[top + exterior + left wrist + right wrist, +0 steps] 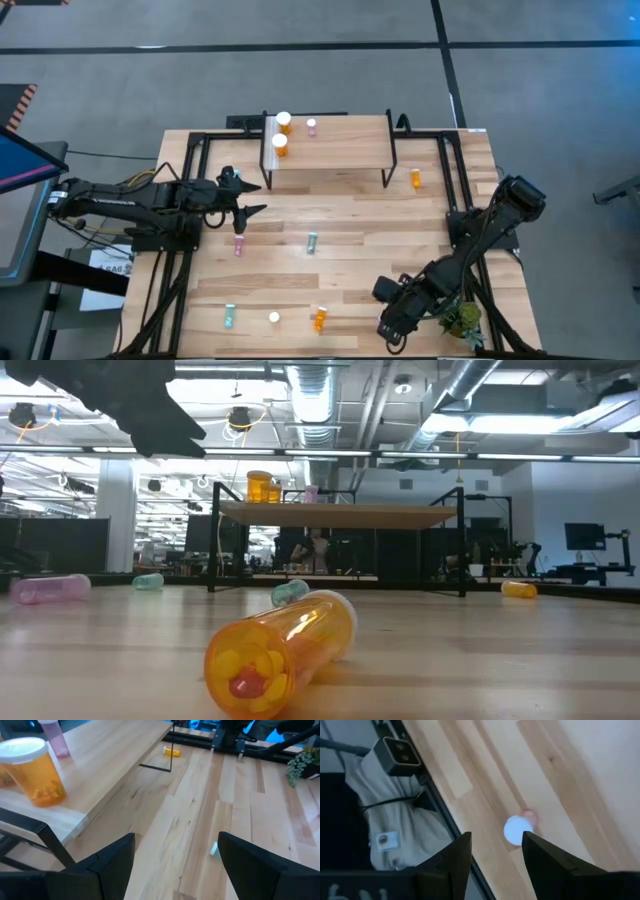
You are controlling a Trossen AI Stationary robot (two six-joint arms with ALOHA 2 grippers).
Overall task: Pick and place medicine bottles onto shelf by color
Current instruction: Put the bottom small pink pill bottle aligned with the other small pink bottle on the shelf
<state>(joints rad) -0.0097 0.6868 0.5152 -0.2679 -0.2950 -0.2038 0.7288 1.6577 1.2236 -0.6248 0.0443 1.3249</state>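
1. On top of the small raised light-wood shelf (330,150) with thin black legs stand three bottles: two wide orange bottles with big white lids (280,144) at its left end, and a slim pink bottle with a white cap (311,127) just beside them.
2. Left of the shelf's front-left leg hovers the left gripper (252,198), its two dark fingers (107,865) spread wide with nothing between them.
3. In front of the shelf, on the large wooden tabletop (350,270), a pink bottle (238,245) lies just by the left gripper, and a teal bottle (312,242) lies near the middle.
4. Beyond the shelf's right legs lies a small orange bottle (416,179).
5. Far in front of the shelf, near the table's front edge, lie a second teal bottle (229,317), a white-capped object (274,318), perhaps a bottle seen end-on, and an orange bottle (319,319).
6. Well in front and right of the shelf sits the right gripper (392,335), beside a small green plant (462,320); its fingers (455,862) stand apart, empty.
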